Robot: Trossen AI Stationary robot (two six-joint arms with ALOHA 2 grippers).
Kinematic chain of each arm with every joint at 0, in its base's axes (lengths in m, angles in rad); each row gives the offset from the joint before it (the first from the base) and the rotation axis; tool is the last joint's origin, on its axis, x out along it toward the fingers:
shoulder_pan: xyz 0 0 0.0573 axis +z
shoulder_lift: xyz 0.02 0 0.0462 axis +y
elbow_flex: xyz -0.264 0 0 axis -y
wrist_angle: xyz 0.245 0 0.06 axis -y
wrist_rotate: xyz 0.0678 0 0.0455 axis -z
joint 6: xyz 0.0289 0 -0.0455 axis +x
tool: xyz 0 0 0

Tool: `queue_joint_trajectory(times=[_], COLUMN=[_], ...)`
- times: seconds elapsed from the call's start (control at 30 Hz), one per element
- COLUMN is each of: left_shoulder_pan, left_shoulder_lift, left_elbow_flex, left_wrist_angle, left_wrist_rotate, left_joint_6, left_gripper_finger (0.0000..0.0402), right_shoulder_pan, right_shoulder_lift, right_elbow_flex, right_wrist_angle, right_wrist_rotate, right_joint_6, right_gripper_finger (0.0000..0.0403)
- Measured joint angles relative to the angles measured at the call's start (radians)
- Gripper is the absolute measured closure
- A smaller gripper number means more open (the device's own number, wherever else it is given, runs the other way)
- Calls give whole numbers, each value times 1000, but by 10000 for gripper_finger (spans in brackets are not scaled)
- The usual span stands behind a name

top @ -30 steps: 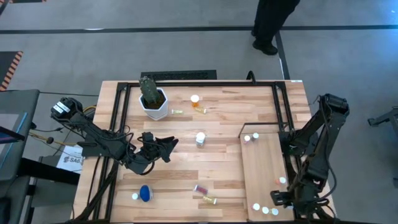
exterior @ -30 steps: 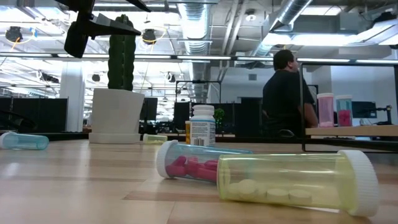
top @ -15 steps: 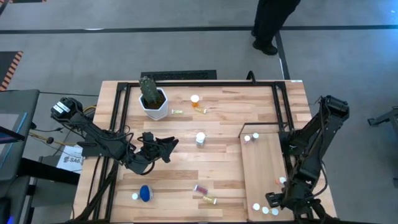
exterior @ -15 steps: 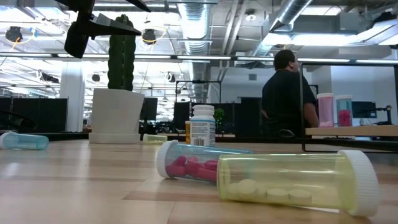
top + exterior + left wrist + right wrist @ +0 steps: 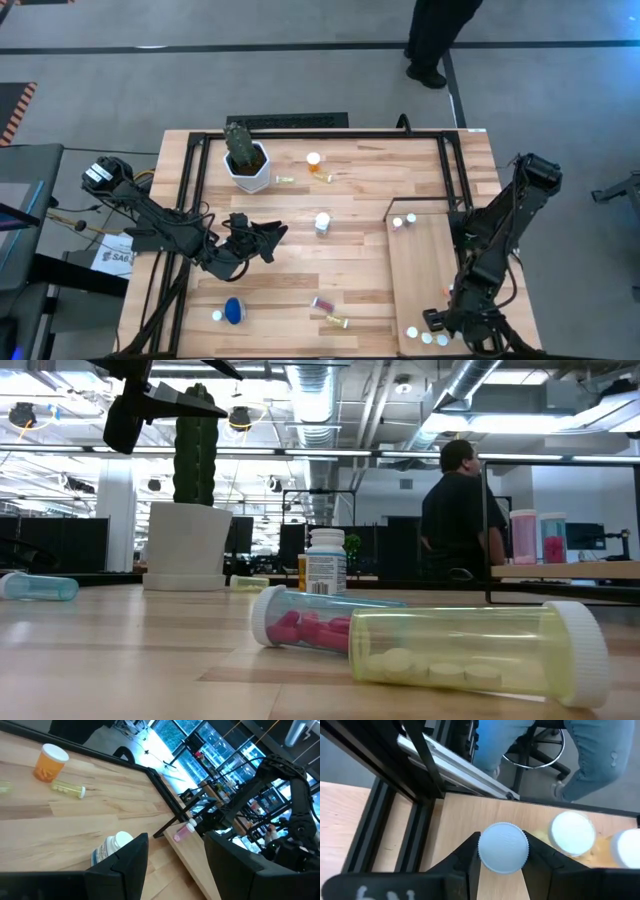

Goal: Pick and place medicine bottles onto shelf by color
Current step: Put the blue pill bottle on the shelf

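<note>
R end effector [image 5: 437, 322] sits low over the near end of the shelf [image 5: 423, 270], fingers closed on a white-capped bottle [image 5: 503, 847]; in the R wrist view the cap is pinched between both dark fingers [image 5: 465, 862]. Bottle body is hidden under the cap, so colour can't be told. Two more white caps [image 5: 572, 833] stand just beside it on the shelf, w/ a yellowish tint between them, prob. yellow bottles. From above, a small cluster of white caps [image 5: 419, 336] shows at that same shelf end, and two capped bottles [image 5: 404, 220] stand at the far end; low view shows these as a pink bottle and a blue one with pink pills.

L end effector [image 5: 268, 233] hangs above the desk [image 5: 350, 190] left of centre, fingers apart, holding nothing. L wrist view looks past its fingers [image 5: 125, 862] at a white labelled bottle [image 5: 110, 848] standing mid-desk.

Still on the desk: an orange vial [image 5: 50, 762] and a small yellow-green vial [image 5: 69, 789] lying beside it near the far edge; a blue bottle [image 5: 233, 311] w/ a loose-looking white cap [image 5: 217, 316] at the near left; a pink pill vial [image 5: 300, 627] and a yellow-green vial w/ tablets [image 5: 480, 652] lying on their sides, touching or nearly so, near the front edge. A cactus in a white pot [image 5: 246, 160] stands at the far left. A person [image 5: 458, 515] stands beyond the desk.
</note>
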Motion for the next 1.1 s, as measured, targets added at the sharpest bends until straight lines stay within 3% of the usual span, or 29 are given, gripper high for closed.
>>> queue_joint_trajectory(times=[1.1], left_shoulder_pan=[0], left_shoulder_lift=[0], left_elbow_flex=[0], left_wrist_angle=[-3], left_wrist_rotate=[-6], left_joint_6=[0], left_gripper_finger=[219], right_shoulder_pan=[-20], right_shoulder_lift=[-21], right_elbow_flex=[-91], right_wrist_angle=[120], right_wrist_rotate=[-54], right_joint_6=[22], right_gripper_finger=[264])
